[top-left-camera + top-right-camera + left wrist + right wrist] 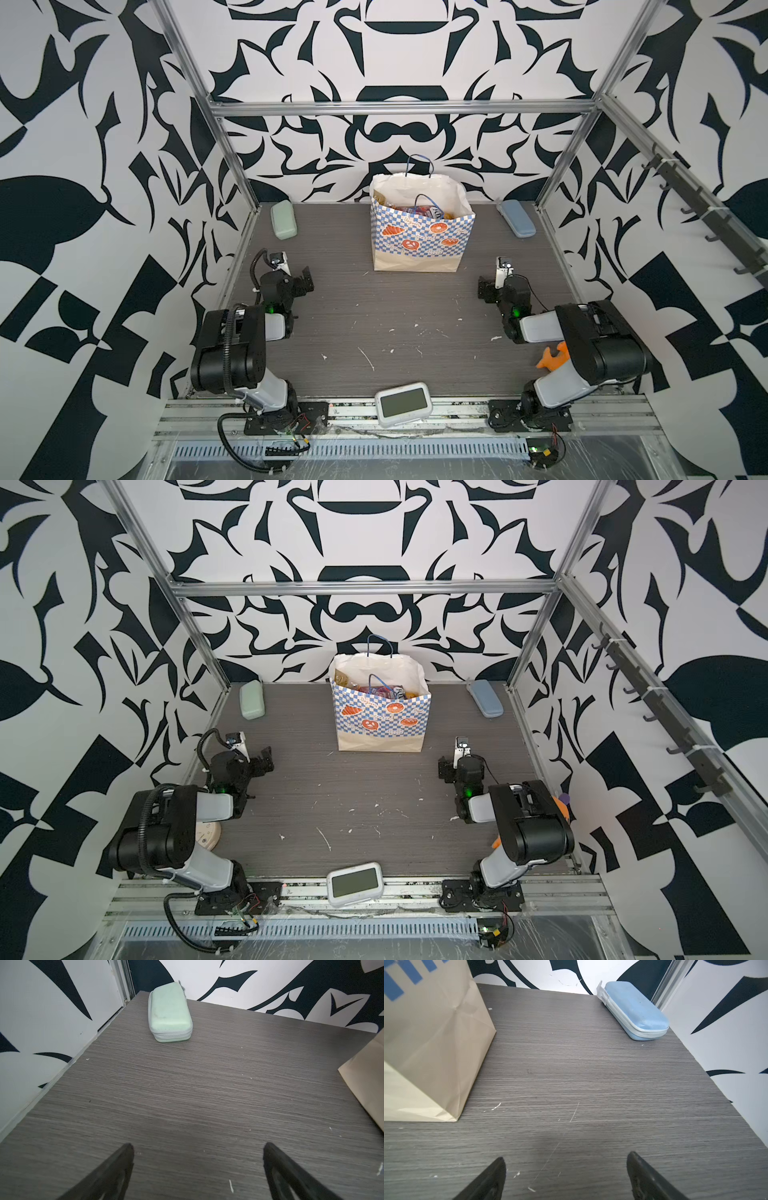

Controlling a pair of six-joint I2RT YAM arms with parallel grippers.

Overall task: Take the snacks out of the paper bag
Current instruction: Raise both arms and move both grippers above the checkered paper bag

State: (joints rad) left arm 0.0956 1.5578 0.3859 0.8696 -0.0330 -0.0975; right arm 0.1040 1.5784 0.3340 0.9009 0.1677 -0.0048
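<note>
Your left gripper (197, 1147), right gripper (565, 1155) gape wide, empty; come straight down into tall tan checkered paper bag (415, 257), upper centre, pinch one glossy snack packet (405, 208), avoid blue cord handle (419, 155)

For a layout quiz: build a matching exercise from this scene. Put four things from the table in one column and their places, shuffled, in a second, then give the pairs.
Things
1. tan paper carrier bag with blue-white checks
2. mint-green zipped case
3. light-blue zipped case
4. white device with a grey screen

Places, as in both top views
A. far right corner
B. near edge, middle
C. far left corner
D. far middle, close to the back wall

Pairs: 1-D, 2-C, 3-A, 4-B
</note>
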